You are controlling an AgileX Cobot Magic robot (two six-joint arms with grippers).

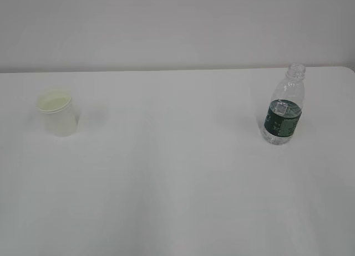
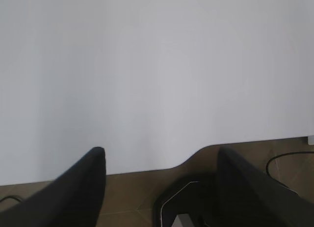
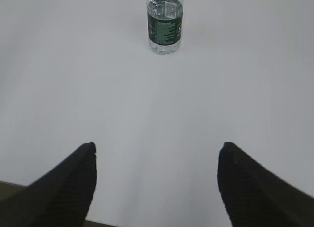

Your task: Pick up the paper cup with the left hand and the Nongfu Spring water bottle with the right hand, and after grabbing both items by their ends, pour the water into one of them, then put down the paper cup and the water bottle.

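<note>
Well, I see the paper cup [image 1: 57, 117] standing upright on the left side of the white counter [image 1: 177, 178]. Inside it looks pale yellow-green near the top, so I think the water [image 1: 54, 103] is in there, but I cannot be sure. The Nongfu Spring water bottle [image 1: 284, 106] stands upright far off on the right side, well apart from the cup. It has no cap, and a dark green label goes round its middle.

My right gripper [image 3: 157, 153] hangs over the counter with its two black fingers [image 3: 73, 183] spread wide and nothing between them. The bottle stands ahead of it, well away.

My left gripper [image 2: 159, 158] is spread wide too and holds nothing. It hangs over the near edge of the counter, and I can see the brown floor [image 2: 127, 197] below. The cup does not show in that wrist view.
</note>
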